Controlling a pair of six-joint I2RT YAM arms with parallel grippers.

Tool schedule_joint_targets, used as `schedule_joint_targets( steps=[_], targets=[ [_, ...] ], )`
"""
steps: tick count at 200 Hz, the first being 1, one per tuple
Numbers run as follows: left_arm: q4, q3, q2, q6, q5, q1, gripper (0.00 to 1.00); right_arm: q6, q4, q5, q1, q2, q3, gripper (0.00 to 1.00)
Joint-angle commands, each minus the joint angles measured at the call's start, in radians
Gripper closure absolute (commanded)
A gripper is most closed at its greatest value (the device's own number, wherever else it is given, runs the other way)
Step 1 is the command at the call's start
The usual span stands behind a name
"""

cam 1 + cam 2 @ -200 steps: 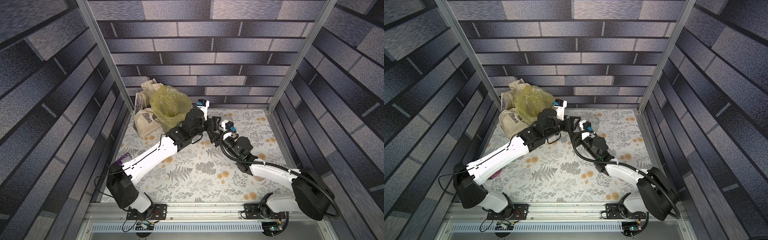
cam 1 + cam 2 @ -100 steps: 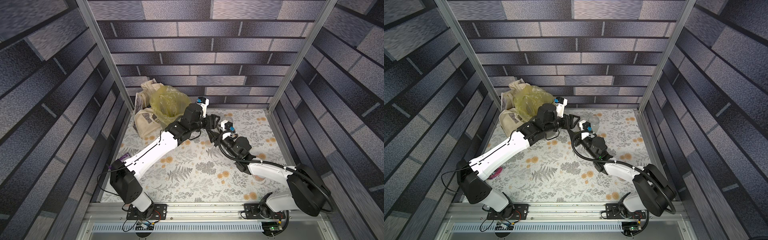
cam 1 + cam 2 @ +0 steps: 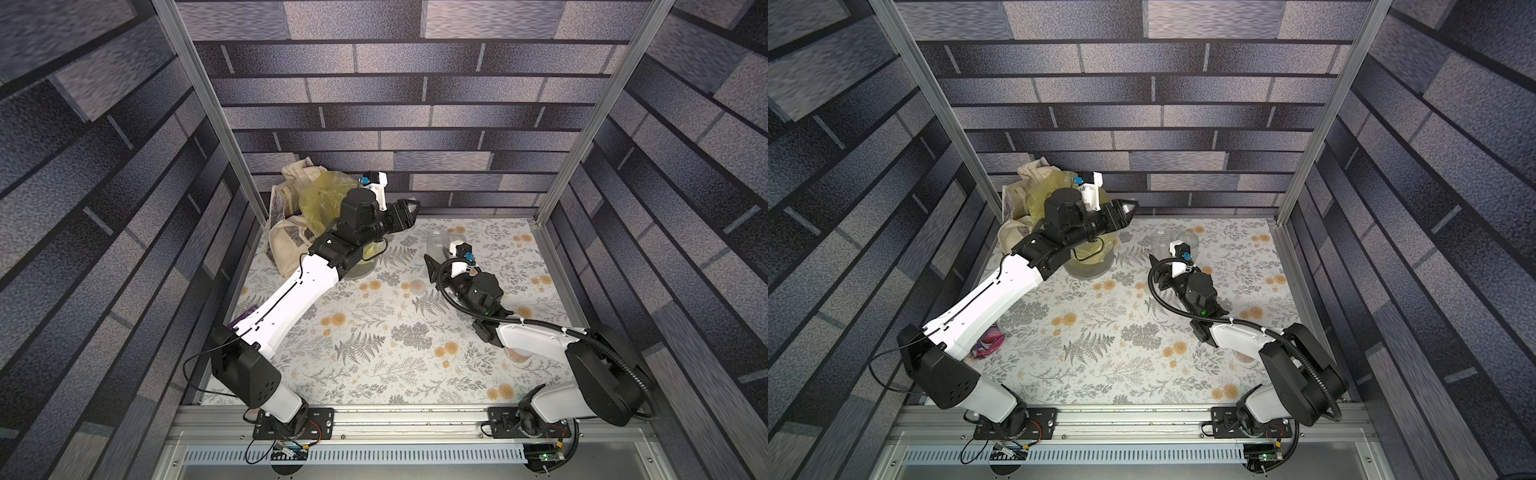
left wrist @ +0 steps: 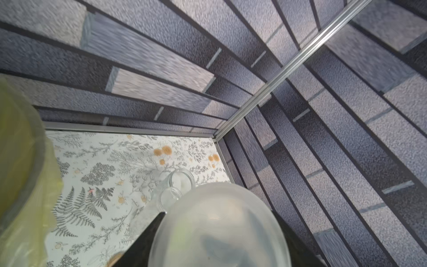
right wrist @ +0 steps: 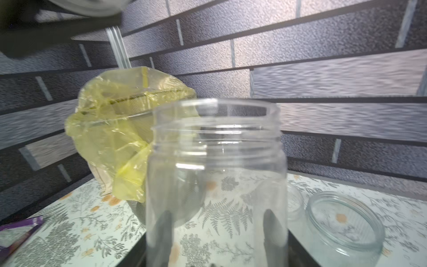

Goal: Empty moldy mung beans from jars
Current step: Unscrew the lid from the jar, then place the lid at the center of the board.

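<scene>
My right gripper is shut on a clear, open jar that stands upright on the floral table and looks empty. In both top views this jar is at the back, right of centre. My left gripper is shut on a frosted-white lid and hangs raised near the back wall, up and to the left of that jar. A short, wide open jar stands beside the held one, and another clear jar is partly hidden between them. No mung beans show.
A grey bin lined with a yellow bag stands at the back left under my left arm, with a cloth bag behind it. A small frosted lid lies on the table. A purple packet lies at the left.
My left gripper has lifted away from the jar mouth with the lid, moving up and back toward the wall. The right gripper and its jar have stayed put.
</scene>
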Motion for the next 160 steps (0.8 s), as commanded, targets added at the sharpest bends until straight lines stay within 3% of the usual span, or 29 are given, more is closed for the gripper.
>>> schedule_joint_targets(
  steps=[1, 58, 160],
  targets=[
    [0.069, 0.023, -0.042, -0.021, -0.014, 0.0, 0.32, 0.022, 0.012, 0.029, 0.006, 0.003, -0.006, 0.58],
    [0.059, -0.036, -0.062, 0.057, -0.013, 0.003, 0.3, 0.029, -0.009, 0.029, 0.005, -0.038, -0.019, 0.58],
    [0.207, -0.452, -0.234, 0.294, -0.056, 0.003, 0.29, 0.049, -0.196, -0.034, 0.006, -0.284, -0.081, 0.56]
  ],
)
